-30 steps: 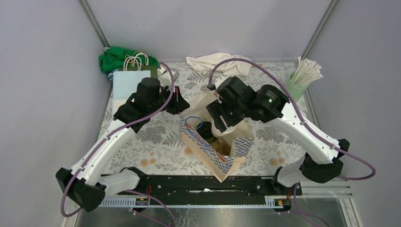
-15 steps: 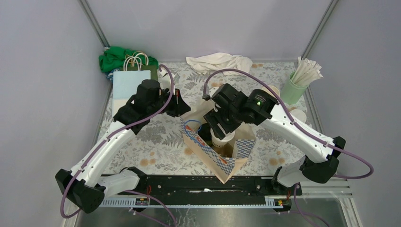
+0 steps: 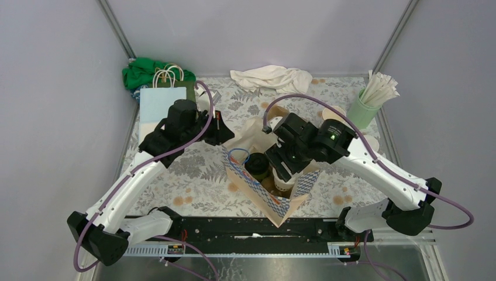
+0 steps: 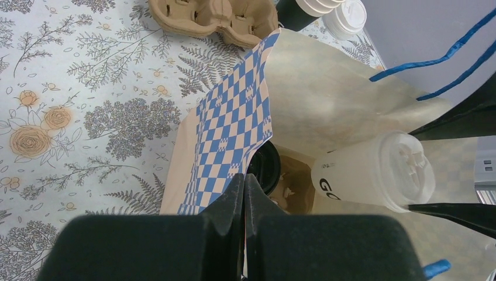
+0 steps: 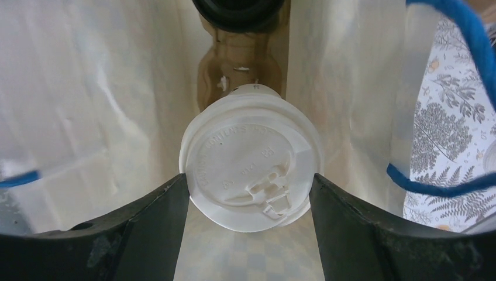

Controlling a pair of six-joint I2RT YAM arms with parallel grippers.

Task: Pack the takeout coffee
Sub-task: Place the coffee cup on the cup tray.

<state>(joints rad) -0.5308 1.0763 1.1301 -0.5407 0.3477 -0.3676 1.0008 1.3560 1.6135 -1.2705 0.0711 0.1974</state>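
Coffee cup (image 5: 251, 170) in right jaws, arm reaching into bag (image 4: 234, 134); left jaws pinch rim.

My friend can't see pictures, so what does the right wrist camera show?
A white-lidded cup is held between two black fingers, inside a cream paper bag. Deeper in the bag are a brown cardboard carrier and a dark lid. A blue handle loops at the right.
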